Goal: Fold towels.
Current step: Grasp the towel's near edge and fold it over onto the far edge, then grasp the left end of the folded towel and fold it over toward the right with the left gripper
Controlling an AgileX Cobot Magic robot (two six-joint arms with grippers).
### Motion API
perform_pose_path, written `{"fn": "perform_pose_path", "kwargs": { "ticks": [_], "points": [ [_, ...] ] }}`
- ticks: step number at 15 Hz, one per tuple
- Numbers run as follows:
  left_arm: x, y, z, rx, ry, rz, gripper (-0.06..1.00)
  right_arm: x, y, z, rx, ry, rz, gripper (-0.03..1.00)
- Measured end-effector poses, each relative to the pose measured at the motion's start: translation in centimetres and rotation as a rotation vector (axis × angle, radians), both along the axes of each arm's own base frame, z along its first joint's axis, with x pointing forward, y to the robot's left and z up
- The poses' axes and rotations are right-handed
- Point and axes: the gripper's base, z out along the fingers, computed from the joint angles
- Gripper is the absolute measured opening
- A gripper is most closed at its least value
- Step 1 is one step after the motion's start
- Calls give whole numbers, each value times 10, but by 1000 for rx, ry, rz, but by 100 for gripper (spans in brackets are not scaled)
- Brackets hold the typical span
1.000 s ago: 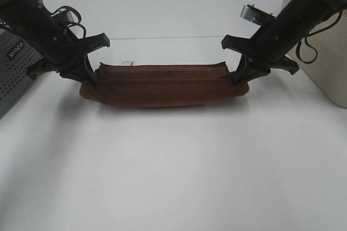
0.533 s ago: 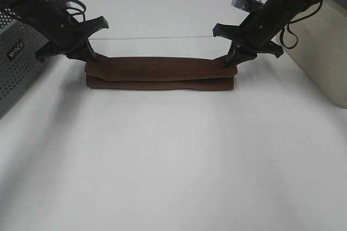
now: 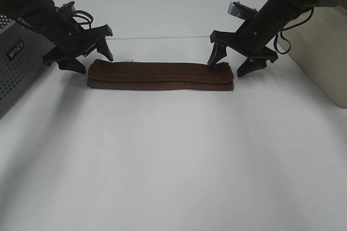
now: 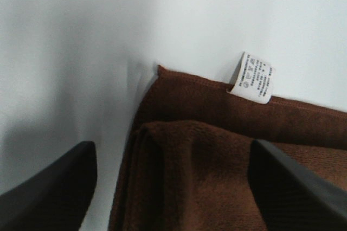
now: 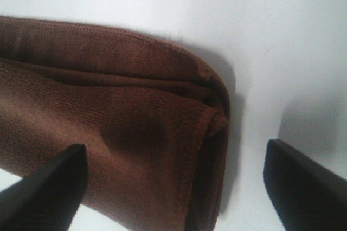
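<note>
left hand (image 3: 93, 62), right hand (image 3: 226, 67), splayed over towel (image 3: 161, 75)

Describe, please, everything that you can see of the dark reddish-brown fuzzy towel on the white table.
The dark reddish-brown fuzzy cloth towel lies folded into a long, narrow, layered strip, flat on the white table. Its edges are hemmed, and a small white printed tag sticks out near its left end. The open left gripper and right gripper straddle its ends without gripping it.
</note>
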Motion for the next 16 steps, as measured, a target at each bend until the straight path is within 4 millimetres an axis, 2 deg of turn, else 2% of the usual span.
{"fn": "perform_pose_path", "kwargs": {
  "ticks": [1, 3, 5, 8, 11, 12, 15, 16],
  "points": [
    [-1, 1, -1, 16, 6, -11, 77, 0, 0, 4, 0, -4, 4, 88],
    [-1, 2, 0, 29, 3, -19, 76, -1, -1, 12, -7, -11, 12, 90],
    [1, 2, 1, 29, -7, -17, 75, -1, -1, 13, -8, -13, 13, 91],
    [0, -1, -12, 12, 14, -35, 75, -1, -1, 13, -8, -12, 13, 91],
    [0, -12, -16, -11, 7, -77, 73, -1, -1, 13, -8, -17, 11, 91],
    [-1, -14, -18, -15, 11, -80, 66, -1, -1, 13, -8, -18, 11, 91],
    [-1, -14, -21, -21, 25, -67, 18, -1, -1, 13, -8, -19, 11, 91],
    [-1, -14, -19, -18, 26, -72, 8, -1, -1, 13, -8, -19, 11, 91]
  ]
}}
